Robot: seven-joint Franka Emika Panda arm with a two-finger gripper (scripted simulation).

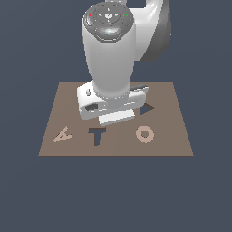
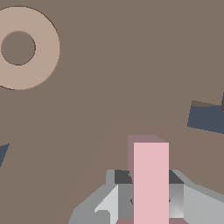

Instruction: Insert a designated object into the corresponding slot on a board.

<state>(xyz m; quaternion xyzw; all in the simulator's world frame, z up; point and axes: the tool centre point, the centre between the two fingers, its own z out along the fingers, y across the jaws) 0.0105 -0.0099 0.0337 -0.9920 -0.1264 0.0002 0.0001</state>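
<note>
Clearly the gripper [image 2: 151, 205] pinches the pink T [image 2: 151, 183] between its fingers [image 2: 114, 203], just above the board [image 1: 172, 136]. Its T slot [image 1: 97, 134] lies open nearby, between the tan A [image 1: 62, 134] and the O ring [image 1: 145, 134].

In the exterior view the arm [image 1: 111, 59] hides the gripper's fingertips, the pink T block and most of the dark triangular cutout [image 1: 148, 108]. In the wrist view the pink T block [image 2: 151, 183] shows only its stem, cut off at the edge, and the T-shaped slot [image 2: 206, 118] is clipped by the frame
</note>
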